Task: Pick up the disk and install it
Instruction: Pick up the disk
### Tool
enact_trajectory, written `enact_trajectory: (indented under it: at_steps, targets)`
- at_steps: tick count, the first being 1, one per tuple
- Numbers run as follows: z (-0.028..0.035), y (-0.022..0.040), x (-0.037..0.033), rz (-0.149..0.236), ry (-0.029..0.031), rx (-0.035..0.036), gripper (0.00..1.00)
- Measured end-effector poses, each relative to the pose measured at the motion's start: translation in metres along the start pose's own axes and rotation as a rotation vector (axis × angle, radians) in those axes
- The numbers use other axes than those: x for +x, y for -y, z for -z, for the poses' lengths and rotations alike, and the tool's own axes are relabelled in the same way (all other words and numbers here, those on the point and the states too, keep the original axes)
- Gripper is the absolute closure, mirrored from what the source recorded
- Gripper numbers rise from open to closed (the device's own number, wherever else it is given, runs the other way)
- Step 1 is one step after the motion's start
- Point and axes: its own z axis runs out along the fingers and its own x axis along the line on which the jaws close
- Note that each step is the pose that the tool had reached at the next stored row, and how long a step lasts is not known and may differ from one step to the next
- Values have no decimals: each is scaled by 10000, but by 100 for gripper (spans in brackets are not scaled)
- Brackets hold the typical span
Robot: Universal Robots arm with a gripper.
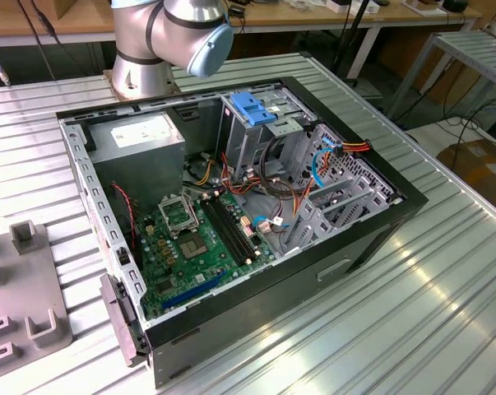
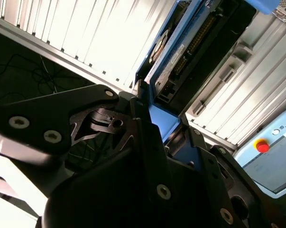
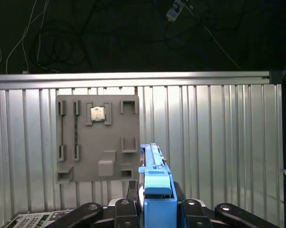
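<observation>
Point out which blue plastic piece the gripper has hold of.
The disk, its blue side rail clamped in the gripper in the first wrist view. The other blue piece, the drive cage top, sits in the open computer case.

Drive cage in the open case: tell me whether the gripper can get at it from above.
Probably yes: the case lies open, the drive cage stands exposed on top, and the cables sit beside it, not over it. The gripper is shut on the disk.
</observation>
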Motion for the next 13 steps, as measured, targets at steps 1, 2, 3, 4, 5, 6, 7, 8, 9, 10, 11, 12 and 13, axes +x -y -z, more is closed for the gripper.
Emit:
enact_trajectory:
  at_steps: [1, 2, 3, 4, 5, 6, 7, 8, 9, 10, 11, 12, 13]
  targets:
    - [0, 24, -1, 0, 0, 0, 63]
    - [0, 45, -2, 0, 0, 0, 63]
    - [0, 74, -3, 0, 0, -1, 63]
    - [0, 93, -4, 0, 0, -1, 63]
    - [-1, 119, -5, -1, -1, 0, 63]
    - [-1, 142, -6, 0, -17, 1, 63]
    - [-1, 155, -7, -1, -72, 3, 63]
    - [-1, 167, -7, -1, -209, 9, 63]
    - [-1, 175, -7, 2, -369, 14, 63]
    - [0, 187, -8, 4, -604, 23, 63]
    - [-1, 200, -8, 5, -805, 32, 63]
    - [-2, 221, -8, 8, -933, 39, 63]
    - [-2, 235, -9, 8, -933, 38, 63]
